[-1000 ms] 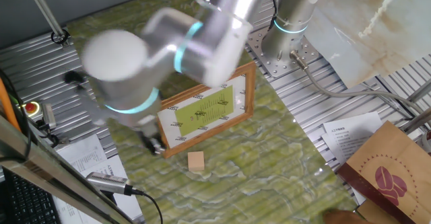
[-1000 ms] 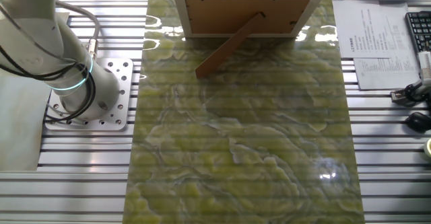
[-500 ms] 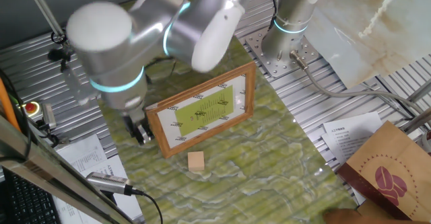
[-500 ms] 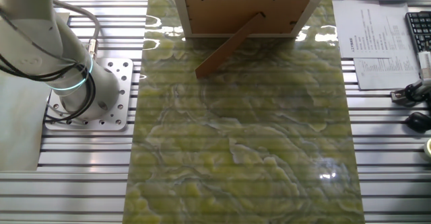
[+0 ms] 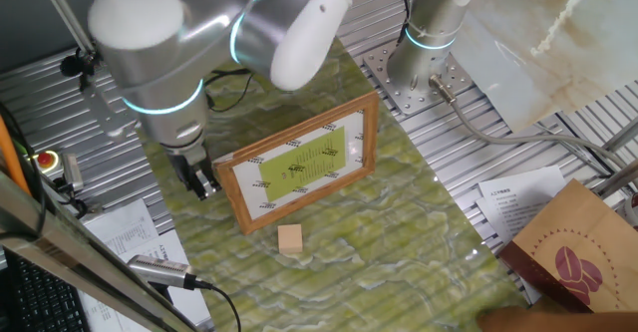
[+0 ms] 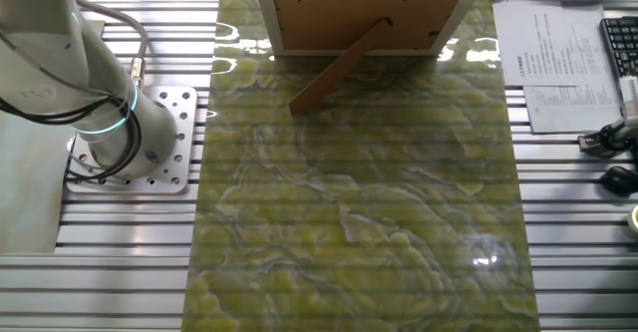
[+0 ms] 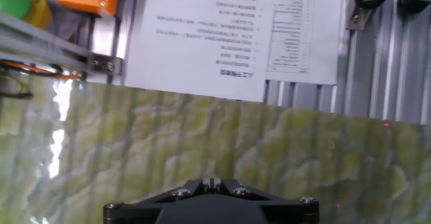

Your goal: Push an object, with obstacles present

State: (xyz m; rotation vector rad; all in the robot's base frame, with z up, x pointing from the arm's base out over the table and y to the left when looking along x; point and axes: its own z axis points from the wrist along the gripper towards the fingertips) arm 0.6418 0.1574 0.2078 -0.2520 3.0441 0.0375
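The gripper (image 5: 202, 183) hangs well above the table at the left end of the picture frame (image 5: 299, 163); whether its fingers are parted I cannot tell, and it holds nothing. The wooden cube (image 5: 290, 238) lies right and nearer, before the frame's near edge. No writing is legible.

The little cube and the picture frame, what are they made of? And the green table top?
The cube looks like plain, unpainted light wood, matte. The picture frame has a similar light wood border; its back looks like brown fibreboard or card. The green mat is shiny with marble-like swirls, probably printed plastic or polished stone; I can't tell which.
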